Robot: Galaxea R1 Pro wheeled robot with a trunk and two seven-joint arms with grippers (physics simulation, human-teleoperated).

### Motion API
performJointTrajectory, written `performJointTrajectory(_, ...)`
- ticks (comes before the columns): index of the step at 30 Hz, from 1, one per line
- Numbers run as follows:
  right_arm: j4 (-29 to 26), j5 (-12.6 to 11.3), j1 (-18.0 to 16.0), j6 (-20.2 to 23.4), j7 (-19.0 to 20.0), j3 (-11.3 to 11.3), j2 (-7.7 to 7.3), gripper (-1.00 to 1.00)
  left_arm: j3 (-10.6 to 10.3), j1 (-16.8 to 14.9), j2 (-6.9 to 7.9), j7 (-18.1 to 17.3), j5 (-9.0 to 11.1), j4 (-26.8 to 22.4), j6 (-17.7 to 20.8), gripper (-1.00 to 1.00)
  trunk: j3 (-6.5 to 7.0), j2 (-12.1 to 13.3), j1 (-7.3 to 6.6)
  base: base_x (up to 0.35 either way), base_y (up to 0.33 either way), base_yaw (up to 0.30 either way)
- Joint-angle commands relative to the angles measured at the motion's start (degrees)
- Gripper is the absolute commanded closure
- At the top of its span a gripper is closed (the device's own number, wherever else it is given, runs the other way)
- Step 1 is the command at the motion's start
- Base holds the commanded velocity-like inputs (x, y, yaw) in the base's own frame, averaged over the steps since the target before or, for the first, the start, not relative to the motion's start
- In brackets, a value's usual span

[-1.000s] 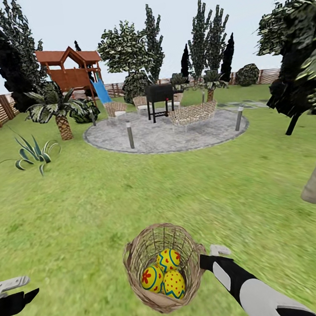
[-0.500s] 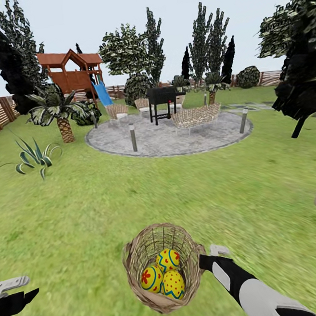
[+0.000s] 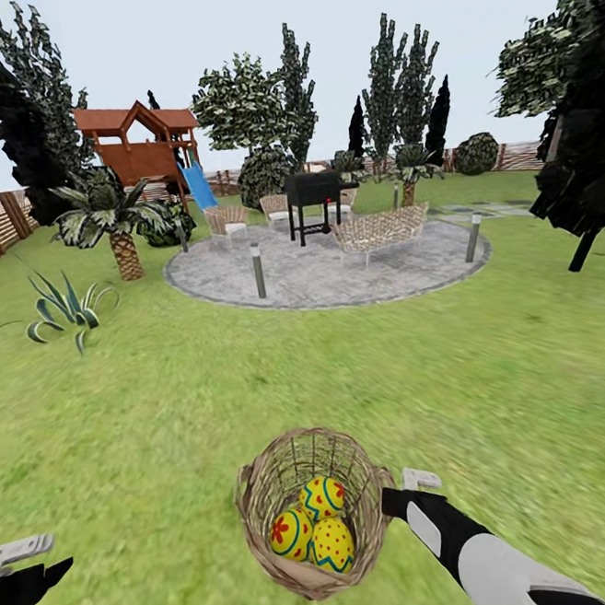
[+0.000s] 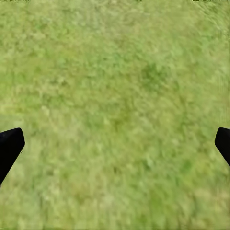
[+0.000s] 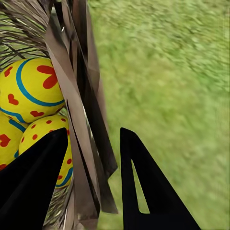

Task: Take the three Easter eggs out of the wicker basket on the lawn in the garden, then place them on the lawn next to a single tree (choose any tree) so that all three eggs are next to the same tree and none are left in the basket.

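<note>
The three Easter eggs [image 3: 313, 526] lie inside the wicker basket [image 3: 272, 564], whose rim the right gripper [image 5: 91, 158] clamps; the left gripper [image 4: 115, 143] is spread apart above the lawn [image 3: 254, 372].

The right end effector [image 5: 91, 179] is straddling the rim wall of the wicker basket [image 5: 84, 120], with one dark finger [image 5: 28, 187] lying inside against the Easter eggs [image 5: 31, 91] and the other finger [image 5: 143, 187] sitting outside over the lawn [image 5: 172, 76]. The woven wall is passing between the two fingers. The yellow eggs are showing blue lines and red hearts, and are pressing close together.
</note>
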Motion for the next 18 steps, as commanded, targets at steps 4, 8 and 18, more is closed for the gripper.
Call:
performJointTrajectory(4,-0.19,-0.73,-0.05,0.26,-0.19,-0.28,0.1,1.0,0.09,-0.05,0.0,-0.18,0.31,0.02,0.39,-1.0,-0.09,-0.09,0.05,0.319,0.077,0.0)
performJointTrajectory(8,-0.19,-0.73,-0.04,0.26,-0.2,-0.33,0.06,1.0,0.09,-0.05,-0.01,-0.23,0.31,0.02,0.4,-1.0,-0.09,-0.09,0.05,0.321,0.073,-0.147)
performJointTrajectory(18,-0.19,-0.73,-0.04,0.26,-0.21,-0.32,0.12,1.0,0.09,-0.05,-0.02,-0.23,0.31,0.02,0.39,-1.0,-0.08,-0.09,0.05,0.321,0.088,-0.041)
